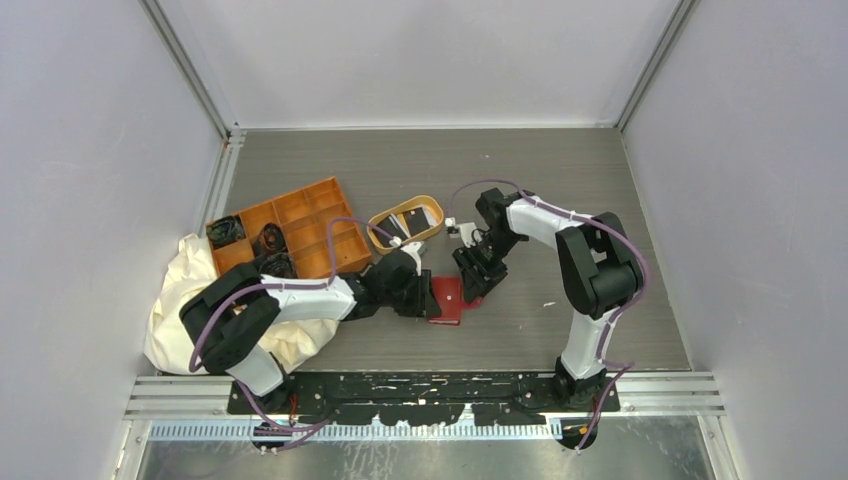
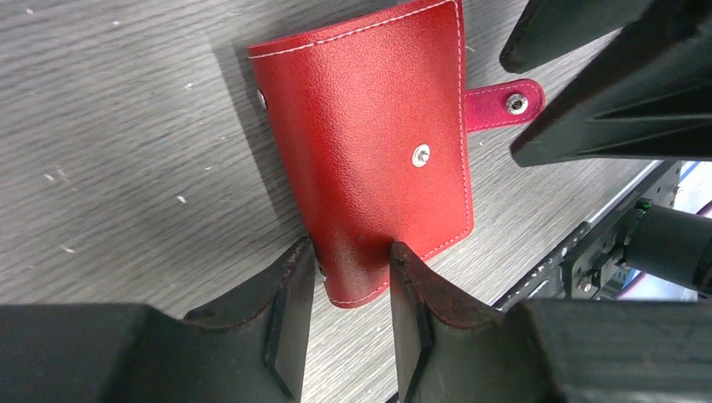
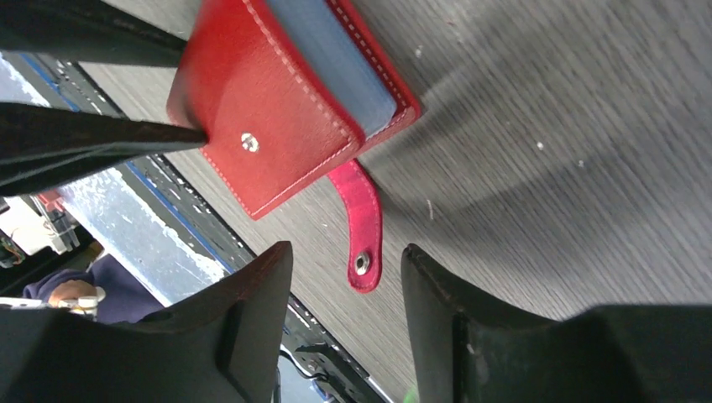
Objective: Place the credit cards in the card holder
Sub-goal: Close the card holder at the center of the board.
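The red card holder point(image 1: 449, 301) lies folded shut on the table, snap tab undone. In the left wrist view my left gripper point(image 2: 351, 256) has its two fingers against the near end of the card holder point(image 2: 369, 143), one at the spine and one on the cover. In the right wrist view my right gripper point(image 3: 346, 256) is open, with the loose snap tab point(image 3: 361, 222) lying between its fingers, untouched. Grey-blue sleeves point(image 3: 332, 54) show at the holder's open edge. Credit cards point(image 1: 418, 217), dark and pale, lie in the oval tan dish point(image 1: 377, 228). The top view shows both the left gripper point(image 1: 428, 297) and the right gripper point(image 1: 472, 280).
An orange compartment tray point(image 1: 300, 225) holding dark items stands at the left. A crumpled white cloth point(image 1: 185, 290) lies beside my left arm. The metal rail point(image 1: 430, 385) runs along the near table edge, close to the holder.
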